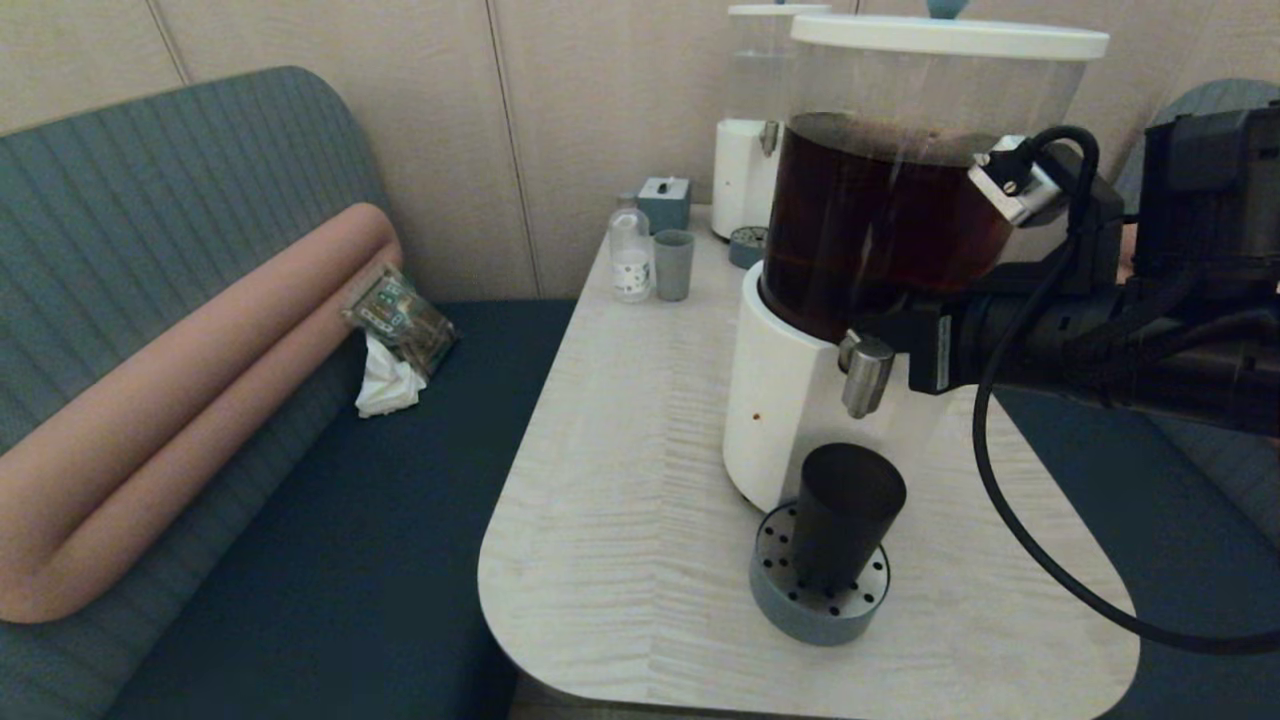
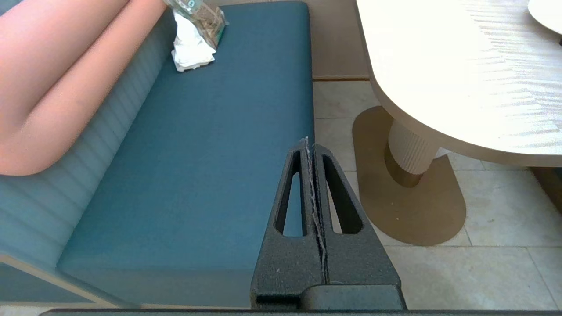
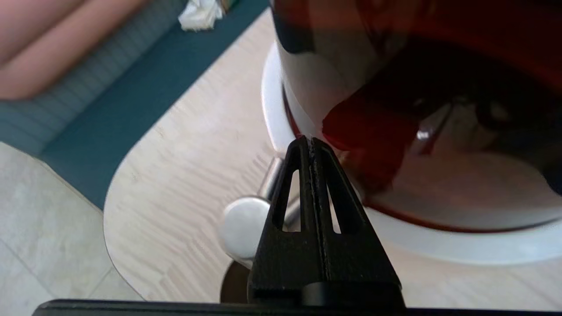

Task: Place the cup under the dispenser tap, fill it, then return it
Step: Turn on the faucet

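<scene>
Bottle point(image 1: 631, 259) beside grey cup point(image 1: 673, 264)

Pale wood-grain surface point(image 1: 620, 480) — carrying the big white-based dispenser point(image 1: 780, 420), a grey perforated drip tray point(image 1: 812, 605) at its foot, and farther back a small bottle point(image 1: 631, 255), grey-green cup point(image 1: 673, 265), smaller dispenser point(image 1: 742, 175).

Right arm reaches in level from the right side toward the dispenser tap point(image 1: 866, 372), its forearm just beside the tap's head. Right gripper point(image 3: 311, 139): fingers pressed together, holding nothing, tips just above and behind the tap. Left gripper point(image 2: 307, 141): fingers pressed flat together, holding nothing, parked low and well away from the tap.
</scene>
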### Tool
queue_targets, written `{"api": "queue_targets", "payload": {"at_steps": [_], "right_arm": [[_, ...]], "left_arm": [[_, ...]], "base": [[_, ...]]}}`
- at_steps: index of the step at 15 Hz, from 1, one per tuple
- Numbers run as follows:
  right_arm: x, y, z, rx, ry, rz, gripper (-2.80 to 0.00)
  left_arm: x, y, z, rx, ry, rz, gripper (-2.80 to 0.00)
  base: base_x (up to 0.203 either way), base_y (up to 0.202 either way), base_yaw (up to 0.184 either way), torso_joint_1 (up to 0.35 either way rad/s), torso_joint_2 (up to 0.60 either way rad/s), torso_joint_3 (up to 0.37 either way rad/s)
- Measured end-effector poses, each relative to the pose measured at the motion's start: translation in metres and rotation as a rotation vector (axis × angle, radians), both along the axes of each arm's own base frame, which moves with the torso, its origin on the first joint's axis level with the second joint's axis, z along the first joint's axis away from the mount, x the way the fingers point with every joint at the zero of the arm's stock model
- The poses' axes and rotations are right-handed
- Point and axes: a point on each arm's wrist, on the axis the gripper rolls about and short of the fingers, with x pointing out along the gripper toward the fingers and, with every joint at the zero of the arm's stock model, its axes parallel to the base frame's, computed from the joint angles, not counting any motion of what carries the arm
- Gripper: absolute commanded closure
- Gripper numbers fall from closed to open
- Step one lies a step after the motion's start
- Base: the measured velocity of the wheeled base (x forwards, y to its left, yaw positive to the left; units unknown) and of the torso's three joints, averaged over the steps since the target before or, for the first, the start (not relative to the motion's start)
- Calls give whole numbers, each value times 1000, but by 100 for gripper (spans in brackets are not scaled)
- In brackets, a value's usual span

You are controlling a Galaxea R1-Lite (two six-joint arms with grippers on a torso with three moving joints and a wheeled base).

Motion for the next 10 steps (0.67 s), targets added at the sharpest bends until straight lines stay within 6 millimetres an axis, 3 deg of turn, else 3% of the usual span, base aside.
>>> {"api": "queue_targets", "payload": {"at_steps": [10], "right_arm": [[-6,-3,0,9,2,24,0]], "left_arm": [[0,0,0,0,0,0,0]], "base": [[0,0,0,0,0,0]]}}
